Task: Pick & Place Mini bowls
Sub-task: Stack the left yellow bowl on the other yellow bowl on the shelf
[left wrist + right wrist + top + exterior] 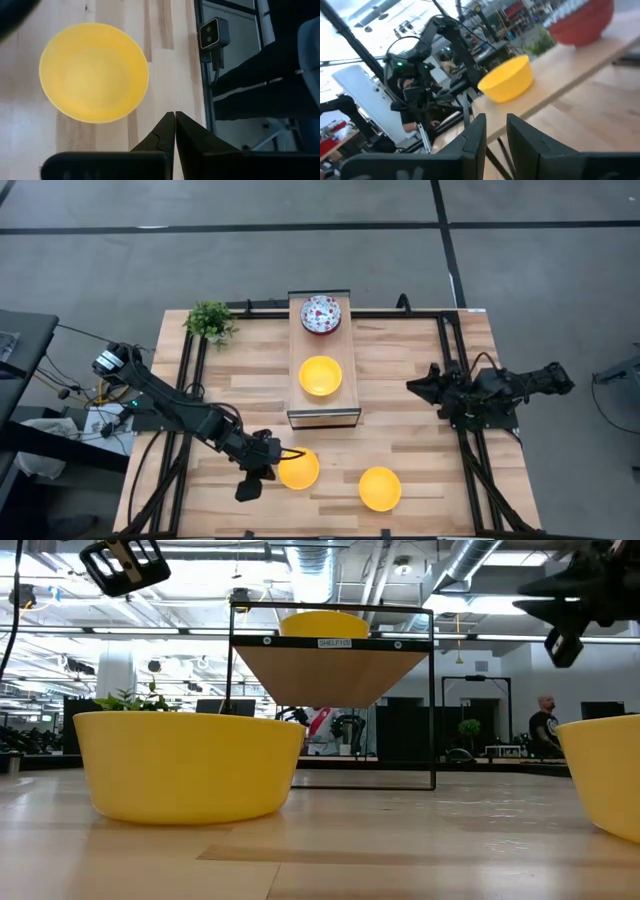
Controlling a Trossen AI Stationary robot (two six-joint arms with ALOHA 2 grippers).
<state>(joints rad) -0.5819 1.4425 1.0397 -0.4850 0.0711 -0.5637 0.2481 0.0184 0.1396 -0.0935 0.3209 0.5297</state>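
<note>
Left gripper [250,486] hanging low over table front, fingers pressed together, holding nothing. Nearest yellow bowl [298,469] sitting just beside it, toward right arm's side, not touching. Right gripper [418,387] waiting well apart, slightly parted, empty.

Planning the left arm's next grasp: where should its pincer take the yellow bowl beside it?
Grip the rim of the yellow bowl from above, one finger inside, one outside: it sits upright and open. The left pincer, shut now, likely needs opening first.
</note>
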